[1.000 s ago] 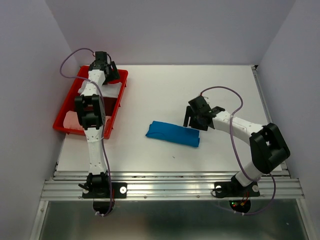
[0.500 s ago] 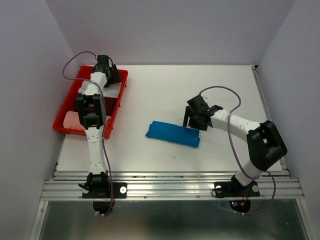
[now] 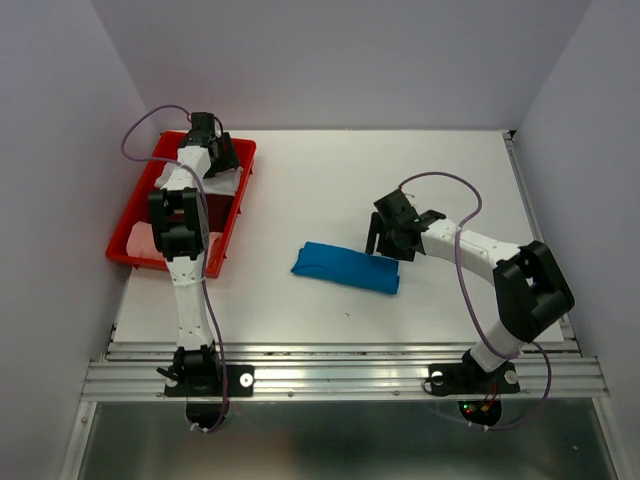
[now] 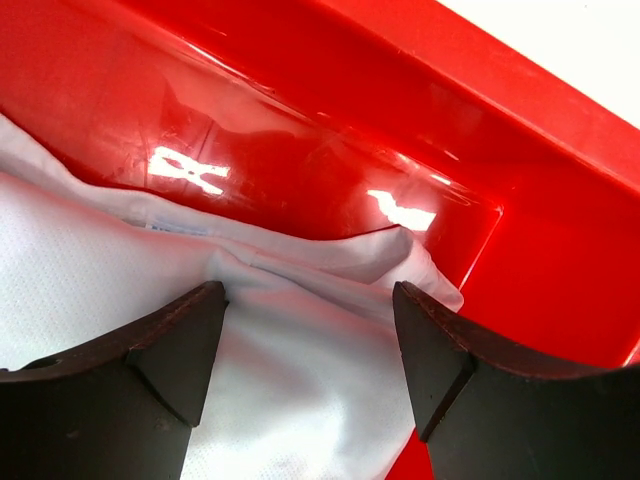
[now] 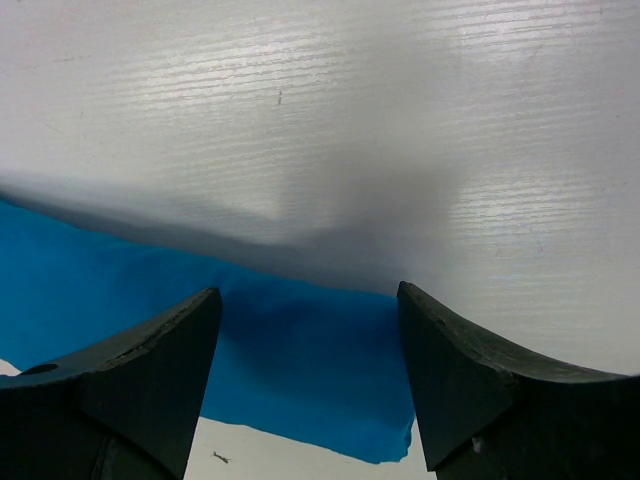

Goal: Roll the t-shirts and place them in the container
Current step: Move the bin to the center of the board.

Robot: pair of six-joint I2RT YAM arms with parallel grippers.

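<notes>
A bright blue t-shirt lies rolled into a long bundle in the middle of the white table. My right gripper hovers over the roll's right end, open, nothing between its fingers. In the right wrist view the blue cloth shows below the open right gripper. My left gripper hangs open over the far end of the red tray, just above a white t-shirt. The left wrist view shows that white cloth crumpled between the spread fingers of the left gripper, apart from them. A pale pink t-shirt lies at the tray's near end.
The red tray's glossy far wall rises close in front of the left gripper. Grey walls close off the table on the left, back and right. A metal rail runs along the near edge by the arm bases.
The left gripper has edged slightly lower over the tray's far end. The right arm has shifted a little near the roll. The blue roll has not moved.
</notes>
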